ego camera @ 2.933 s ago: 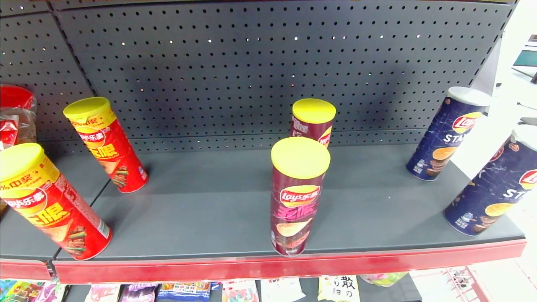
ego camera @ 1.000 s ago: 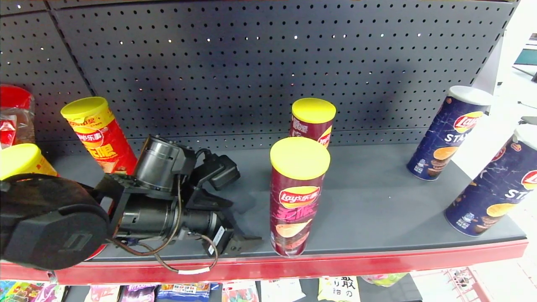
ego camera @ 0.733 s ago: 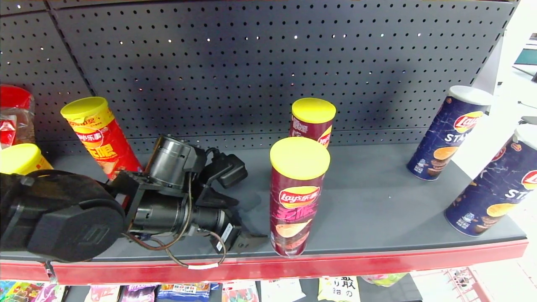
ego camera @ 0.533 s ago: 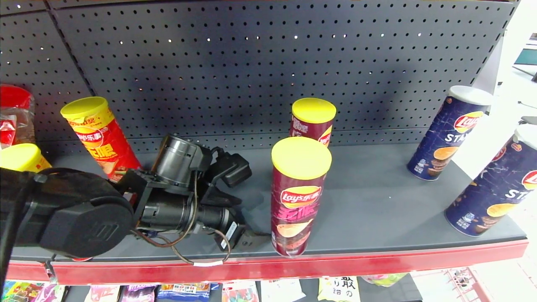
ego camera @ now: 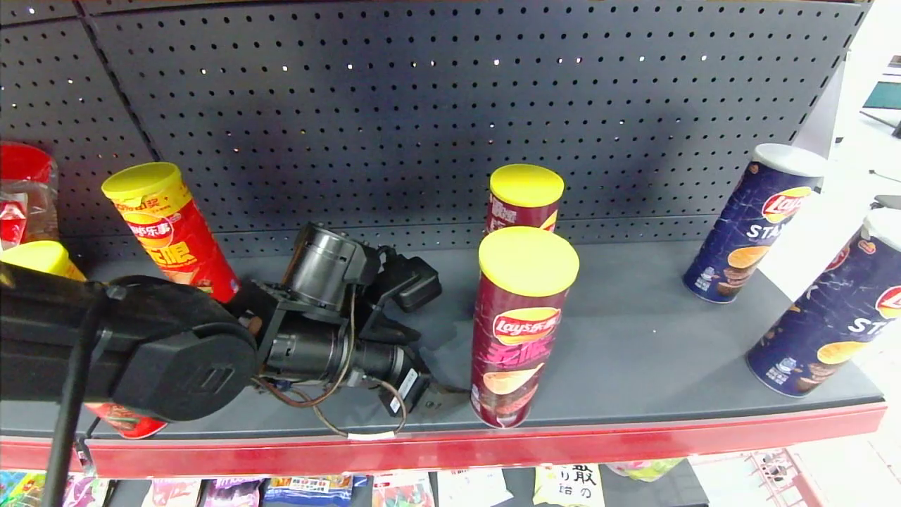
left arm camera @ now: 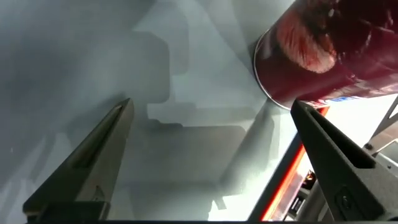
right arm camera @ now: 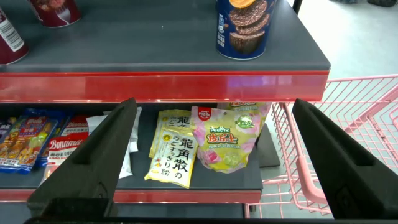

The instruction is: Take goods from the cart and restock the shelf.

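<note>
On the grey shelf point(ego camera: 633, 338) a maroon can with a yellow lid point(ego camera: 524, 324) stands upright near the front edge. A second maroon can point(ego camera: 526, 201) stands behind it. My left gripper point(ego camera: 440, 401) lies low on the shelf just left of the front can's base, open, with one fingertip against the can. In the left wrist view the left gripper point(left arm camera: 211, 155) has nothing between its fingers, and the maroon can point(left arm camera: 329, 56) stands by one finger point(left arm camera: 336, 168). My right gripper point(right arm camera: 211, 162) hangs open below the shelf's red front edge point(right arm camera: 161, 87).
Two red cans point(ego camera: 169, 232) stand at the shelf's left, one partly behind my arm. Two blue cans point(ego camera: 753, 225) point(ego camera: 830, 317) stand at the right. Snack bags point(right arm camera: 227, 140) lie on the lower shelf, and a pink cart point(right arm camera: 348, 143) stands beside it.
My left arm came in from the left and slid right along the shelf front. The front maroon can has shifted to the right with it.
</note>
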### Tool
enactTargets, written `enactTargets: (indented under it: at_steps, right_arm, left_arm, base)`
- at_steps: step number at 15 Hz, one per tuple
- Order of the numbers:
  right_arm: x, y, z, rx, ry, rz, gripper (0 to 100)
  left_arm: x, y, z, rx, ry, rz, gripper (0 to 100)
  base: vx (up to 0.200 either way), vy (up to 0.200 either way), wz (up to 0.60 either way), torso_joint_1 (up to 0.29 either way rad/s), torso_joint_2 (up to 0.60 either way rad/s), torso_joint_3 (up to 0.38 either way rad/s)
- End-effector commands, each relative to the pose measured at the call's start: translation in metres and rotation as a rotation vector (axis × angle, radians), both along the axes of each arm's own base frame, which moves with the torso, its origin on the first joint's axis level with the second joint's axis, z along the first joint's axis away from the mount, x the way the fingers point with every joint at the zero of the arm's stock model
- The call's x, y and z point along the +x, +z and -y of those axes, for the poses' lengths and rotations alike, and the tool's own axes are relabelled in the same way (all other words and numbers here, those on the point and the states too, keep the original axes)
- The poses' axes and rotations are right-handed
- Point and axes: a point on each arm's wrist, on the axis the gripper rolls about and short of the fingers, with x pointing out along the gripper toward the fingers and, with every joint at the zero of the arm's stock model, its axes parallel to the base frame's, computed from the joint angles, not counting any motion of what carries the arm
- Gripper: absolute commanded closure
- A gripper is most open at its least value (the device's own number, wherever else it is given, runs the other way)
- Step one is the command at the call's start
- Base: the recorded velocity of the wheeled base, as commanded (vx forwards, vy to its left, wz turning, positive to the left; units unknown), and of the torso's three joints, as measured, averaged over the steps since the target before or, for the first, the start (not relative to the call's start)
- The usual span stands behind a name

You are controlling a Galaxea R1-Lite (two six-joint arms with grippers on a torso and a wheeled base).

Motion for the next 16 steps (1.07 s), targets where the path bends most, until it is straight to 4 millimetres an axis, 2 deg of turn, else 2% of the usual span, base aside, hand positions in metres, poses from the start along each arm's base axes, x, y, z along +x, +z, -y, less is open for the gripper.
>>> enactTargets:
  at_steps: [1,10,16]
  right_arm:
    - [0.0001,0.0000,0.0000,0.000,0.001,-0.002,0]
    - [0.0001,0.0000,0.0000,0.000,0.001,-0.002,0]
    - [0.0001,0.0000,0.0000,0.000,0.001,-0.002,0]
  left_arm:
    - [0.0036,-0.0008,0.0044,-0.002,-0.005,0.002,0]
    - [0.0033,-0.0044,0.0010,0.010,0.005,-0.013,0]
    - [0.0036,-0.0078,0.0082,0.013,-0.014,-0.018,0]
  base:
    - [0.000,0.000,0.00,0.000,0.00,0.000]
    - [0.000,0.000,0.00,0.000,0.00,0.000]
    - [0.000,0.000,0.00,0.000,0.00,0.000]
